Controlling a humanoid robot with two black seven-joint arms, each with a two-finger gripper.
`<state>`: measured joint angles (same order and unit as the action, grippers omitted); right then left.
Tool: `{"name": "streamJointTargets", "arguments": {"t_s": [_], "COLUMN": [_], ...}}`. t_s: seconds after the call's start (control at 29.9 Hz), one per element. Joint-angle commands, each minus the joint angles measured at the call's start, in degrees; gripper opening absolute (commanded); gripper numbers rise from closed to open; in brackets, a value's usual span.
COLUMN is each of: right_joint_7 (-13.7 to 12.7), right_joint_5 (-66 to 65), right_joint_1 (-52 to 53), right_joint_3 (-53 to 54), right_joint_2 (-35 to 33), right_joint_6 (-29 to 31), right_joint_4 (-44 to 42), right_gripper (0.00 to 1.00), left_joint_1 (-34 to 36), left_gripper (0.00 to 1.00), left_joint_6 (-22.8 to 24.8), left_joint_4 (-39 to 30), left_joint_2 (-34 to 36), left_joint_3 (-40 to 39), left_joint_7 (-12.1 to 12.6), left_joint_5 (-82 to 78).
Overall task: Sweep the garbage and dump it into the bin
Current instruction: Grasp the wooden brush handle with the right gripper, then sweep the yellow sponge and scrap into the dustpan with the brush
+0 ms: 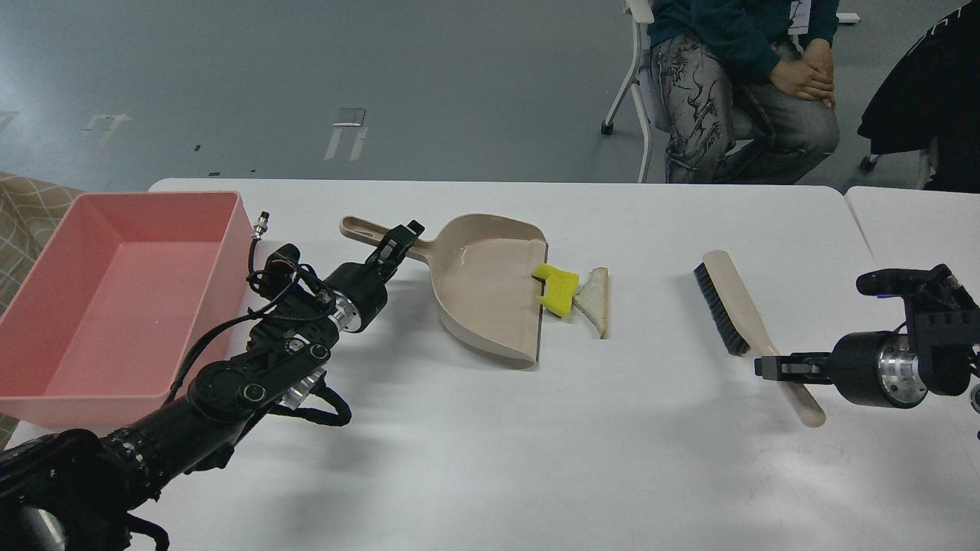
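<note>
The yellow notched chunk [556, 288] lies on the lip of the beige dustpan [490, 283], partly inside it. The white triangular slice [596, 300] lies on the table just right of the chunk, touching it. The pink bin [46, 383] stands at the far left and nothing shows inside it. My left gripper [398, 241] is shut on the dustpan's handle. My right gripper [769, 366] is shut on the handle of the beige brush [727, 295], whose black bristles face left, well right of the scraps.
A person sits on a white chair [635, 84] beyond the table's far right edge. A second white table [911, 222] adjoins on the right. A loose cable connector [262, 223] hangs between the bin and my left arm.
</note>
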<state>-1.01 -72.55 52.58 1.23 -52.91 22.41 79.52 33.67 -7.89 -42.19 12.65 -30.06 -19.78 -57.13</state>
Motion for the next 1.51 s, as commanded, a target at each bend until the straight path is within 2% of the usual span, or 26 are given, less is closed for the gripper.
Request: {"name": "streamJointTargets", "arguments": {"t_s": [0.0, 0.23, 0.43, 0.8, 1.47], "right_joint_7": [-0.84, -0.93, -1.63, -3.39, -3.74], "right_joint_5": [0.13, 0.13, 0.04, 0.04, 0.92], "right_joint_1": [0.59, 4.37, 4.99, 5.16, 4.81], "right_joint_3": [0.00, 0.18, 0.27, 0.09, 1.23], "right_joint_2": [-0.35, -2.19, -1.23, 8.43, 24.25], "right_joint_6": [0.26, 1.66, 2.81, 2.72, 2.46], "right_joint_4": [0.19, 1.78, 2.66, -1.65, -8.76], "right_gripper": [0.00, 0.00, 0.00, 0.00, 0.00], "left_joint_1": [0.00, 0.08, 0.35, -0.18, -0.18], "left_gripper": [0.00, 0.00, 0.00, 0.00, 0.00], "left_joint_6": [0.07, 0.07, 0.07, 0.07, 0.07], "left_joint_4": [0.00, 0.00, 0.00, 0.00, 0.00], "left_joint_2": [-0.08, -0.08, -0.08, -0.17, -0.08], "left_joint_3": [-0.08, 0.00, 0.00, 0.00, 0.00], "left_joint_7": [0.00, 0.00, 0.00, 0.00, 0.00], "left_joint_5": [0.00, 0.00, 0.00, 0.00, 0.00]}}
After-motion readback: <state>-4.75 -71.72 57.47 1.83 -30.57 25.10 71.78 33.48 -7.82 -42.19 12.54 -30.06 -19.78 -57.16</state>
